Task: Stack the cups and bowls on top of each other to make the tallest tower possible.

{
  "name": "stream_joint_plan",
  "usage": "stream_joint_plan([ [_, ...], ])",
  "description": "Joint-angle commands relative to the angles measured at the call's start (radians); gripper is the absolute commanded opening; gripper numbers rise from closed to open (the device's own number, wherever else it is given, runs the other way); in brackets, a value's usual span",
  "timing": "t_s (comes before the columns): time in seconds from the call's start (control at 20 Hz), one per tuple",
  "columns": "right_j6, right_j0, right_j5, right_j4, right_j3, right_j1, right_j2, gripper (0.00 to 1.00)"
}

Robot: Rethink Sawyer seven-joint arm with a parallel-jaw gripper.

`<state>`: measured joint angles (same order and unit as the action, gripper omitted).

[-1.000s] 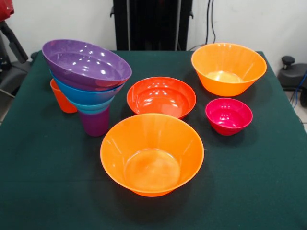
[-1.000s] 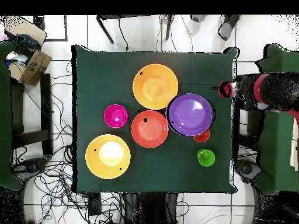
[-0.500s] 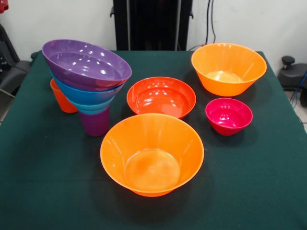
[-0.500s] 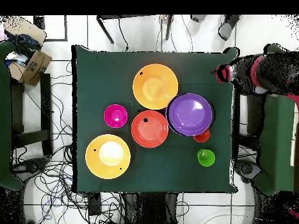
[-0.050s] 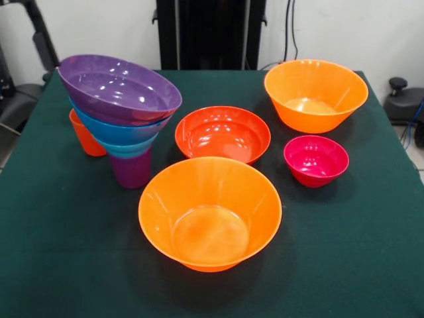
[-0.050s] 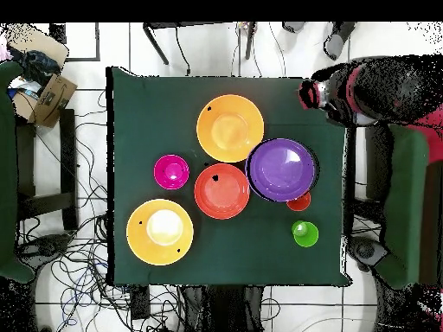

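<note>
In the overhead view the gripper (image 6: 313, 93) hangs at the table (image 6: 156, 112) corner near 1 o'clock; it is wide open. The tower (image 6: 282, 169), topped by the purple bowl, lies toward 7 o'clock from it, close by. The likely next piece, the nearest large orange bowl (image 6: 230, 128) (round, so no long axis), sits toward 8 o'clock, touching the tower.

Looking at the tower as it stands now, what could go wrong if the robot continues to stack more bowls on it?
The tower rests on one narrow purple cup, and its purple bowl on top sits tilted, so a further bowl may slide off or tip everything. The orange cup stands right beside the tower and could be knocked if it falls. The gripper is at the table's corner; it is wide open.
</note>
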<state>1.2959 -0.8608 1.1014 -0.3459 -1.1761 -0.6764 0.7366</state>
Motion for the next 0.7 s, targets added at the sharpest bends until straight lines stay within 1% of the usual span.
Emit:
stream_joint_plan([
  [0.05, 0.299, 0.097, -0.033, 0.015, -0.133, -0.1, -0.133, 1.0],
  [0.25, 0.344, 0.128, -0.067, 0.035, -0.183, -0.129, -0.155, 1.0],
  [0.5, 0.401, 0.162, -0.129, 0.044, -0.234, -0.136, -0.177, 1.0],
  [0.7, 0.44, 0.187, -0.152, 0.041, -0.245, -0.137, -0.196, 1.0],
])
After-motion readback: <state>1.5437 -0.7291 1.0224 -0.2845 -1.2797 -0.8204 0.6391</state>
